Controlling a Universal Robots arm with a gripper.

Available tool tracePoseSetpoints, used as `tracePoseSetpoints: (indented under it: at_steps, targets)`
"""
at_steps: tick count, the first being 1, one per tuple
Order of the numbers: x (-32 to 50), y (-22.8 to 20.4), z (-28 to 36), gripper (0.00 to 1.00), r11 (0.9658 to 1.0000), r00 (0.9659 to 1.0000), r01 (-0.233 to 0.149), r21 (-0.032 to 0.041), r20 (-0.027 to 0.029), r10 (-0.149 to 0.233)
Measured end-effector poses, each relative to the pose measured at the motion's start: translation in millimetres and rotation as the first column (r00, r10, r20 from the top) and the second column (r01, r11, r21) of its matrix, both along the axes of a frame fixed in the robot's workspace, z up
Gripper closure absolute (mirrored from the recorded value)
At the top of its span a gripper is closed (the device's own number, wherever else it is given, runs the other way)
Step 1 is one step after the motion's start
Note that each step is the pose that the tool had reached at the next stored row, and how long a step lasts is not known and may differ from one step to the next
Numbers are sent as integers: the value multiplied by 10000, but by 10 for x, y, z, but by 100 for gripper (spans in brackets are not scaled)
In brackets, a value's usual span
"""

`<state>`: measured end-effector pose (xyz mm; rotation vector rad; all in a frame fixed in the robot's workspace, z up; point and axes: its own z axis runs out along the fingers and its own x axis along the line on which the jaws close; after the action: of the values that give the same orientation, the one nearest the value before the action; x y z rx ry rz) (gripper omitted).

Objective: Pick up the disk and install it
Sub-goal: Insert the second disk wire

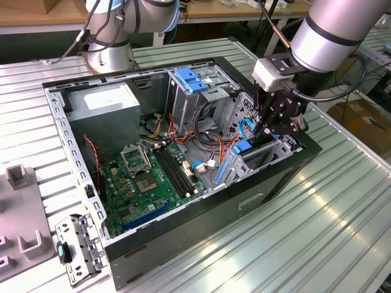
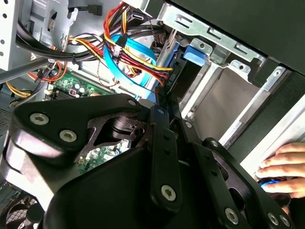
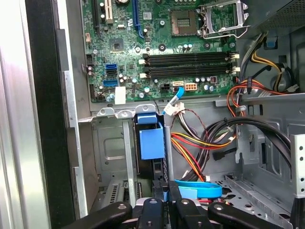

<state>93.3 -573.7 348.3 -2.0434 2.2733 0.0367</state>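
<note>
Reaching down into the open computer case [image 1: 201,226] on the ribbed metal tabletop [image 1: 287,244], at the drive bay on the exterior view's right. Fingers [image 1: 273,131] closed to a narrow gap, pinching the thin edge of the disk [image 3: 167,157] in both wrist views. Disk standing on edge between the metal walls of the bay, with its blue plastic rail [image 3: 152,138] facing the first wrist view and its far end toward the green circuit board [image 3: 162,47]. Bundled red, yellow and black cables [image 3: 200,143] just beside the disk, with a flat blue cable [image 3: 200,190] curling near the fingers. Grey power-supply box [image 1: 104,104] at the far corner of the case, well apart from the disk. Blue latch [image 1: 192,79] atop the upper drive cage, near the arm. Resting on the case's edge in the second wrist view, a person's hand [image 2: 281,167].
</note>
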Motion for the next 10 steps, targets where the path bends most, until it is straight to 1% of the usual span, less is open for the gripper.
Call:
tracePoseSetpoints:
  at_steps: [5, 10]
  targets:
    - [0, -7, -8, 84, 10000, 10000, -1, 4, 0, 1]
    - [0, -10, -35, 84, 10000, 10000, -1, 52, 0, 1]
